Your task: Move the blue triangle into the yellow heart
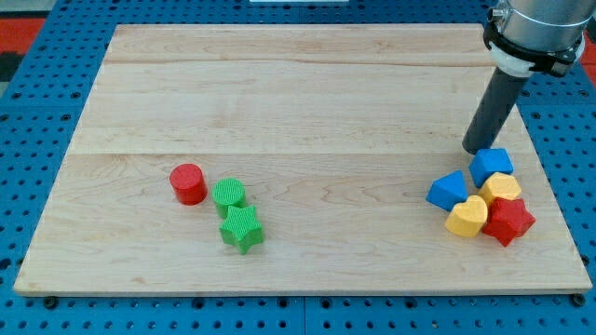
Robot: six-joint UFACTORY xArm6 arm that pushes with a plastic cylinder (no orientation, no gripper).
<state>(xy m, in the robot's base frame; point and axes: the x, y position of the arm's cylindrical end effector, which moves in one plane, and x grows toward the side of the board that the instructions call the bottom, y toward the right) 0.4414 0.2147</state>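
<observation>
The blue triangle (448,190) lies at the view's right, its lower right side touching the yellow heart (467,217). A blue block (491,167) sits just above them, touching a yellow block (502,188). My tip (480,149) rests on the board right at the upper left edge of that blue block, above and to the right of the blue triangle. The rod rises toward the view's top right.
A red star (509,221) touches the yellow heart's right side. At the view's left lie a red cylinder (188,183), a green cylinder (229,195) and a green star (242,229). The wooden board (298,102) ends close to the right cluster.
</observation>
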